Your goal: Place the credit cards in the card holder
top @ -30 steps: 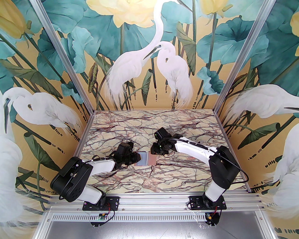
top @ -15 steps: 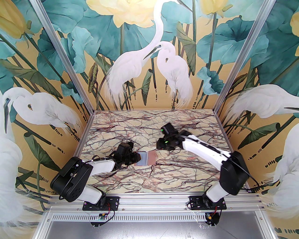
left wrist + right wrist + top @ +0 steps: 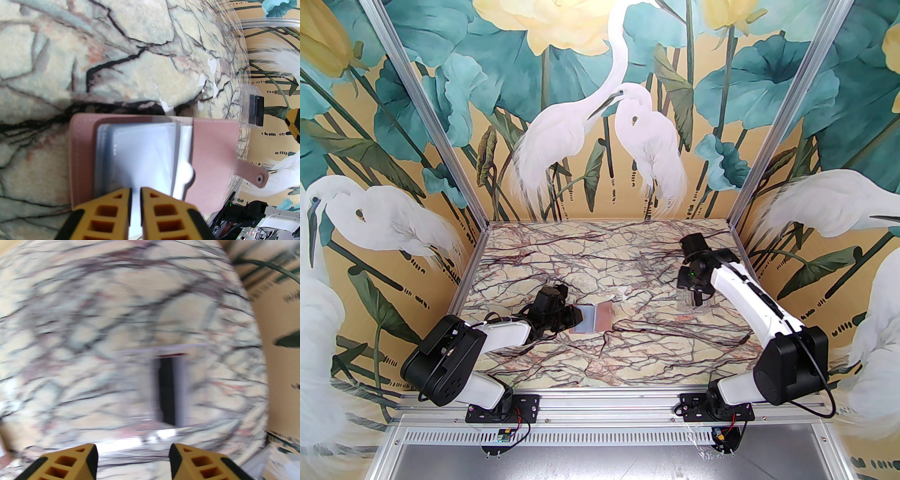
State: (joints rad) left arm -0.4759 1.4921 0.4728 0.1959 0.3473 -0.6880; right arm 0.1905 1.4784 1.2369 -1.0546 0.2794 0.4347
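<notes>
The card holder point(image 3: 605, 319) lies open on the marble table, dusty pink outside with pale grey-blue sleeves point(image 3: 140, 152) inside; its tab and snap point(image 3: 259, 179) point to the right. My left gripper point(image 3: 135, 194) is shut on the holder's near edge and also appears at its left side point(image 3: 577, 317). A see-through credit card with a black stripe point(image 3: 167, 390) lies flat on the table to the right point(image 3: 706, 307) and is visible beyond the holder point(image 3: 254, 109). My right gripper point(image 3: 133, 459) hangs open just above that card point(image 3: 696, 300), holding nothing.
Small white flecks point(image 3: 623, 290) mark the marble just beyond the holder. The painted side wall point(image 3: 792, 262) stands close to the right of the card. Open marble table point(image 3: 590, 253) stretches behind both arms.
My right arm has swung from beside the card holder to the right, over the see-through card, and its jaws have opened wider. The left arm and holder have stayed put.
</notes>
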